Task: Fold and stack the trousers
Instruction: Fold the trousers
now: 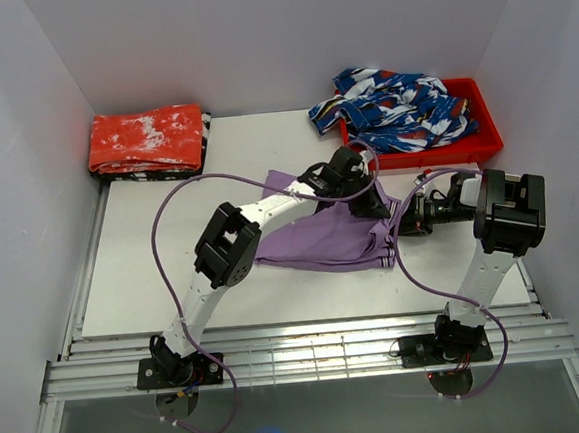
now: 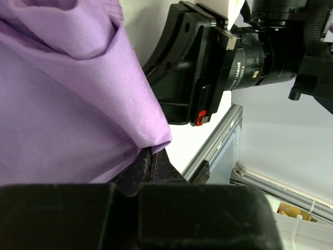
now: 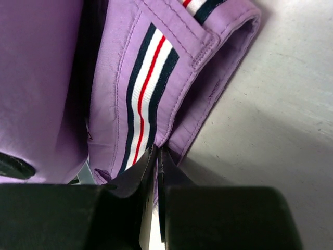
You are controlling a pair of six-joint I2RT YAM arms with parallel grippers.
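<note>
The lilac trousers (image 1: 322,242) lie bunched on the white board in the middle, partly under both arms. My left gripper (image 1: 377,206) sits at their upper right edge, shut on a fold of the purple cloth (image 2: 78,104); its fingertips (image 2: 151,156) pinch the cloth's corner. My right gripper (image 1: 402,220) comes in from the right, shut on the hem of a trouser leg. The leg hem shows its dark, white and red striped trim, and the right gripper (image 3: 157,153) clamps its lower edge. The two grippers are close together.
A red tray (image 1: 474,142) at the back right holds a blue-white-red patterned garment (image 1: 401,107). A folded red-orange cloth with white blotches (image 1: 148,139) lies at the back left. White walls enclose the table; a metal rail (image 1: 301,356) runs along the near edge.
</note>
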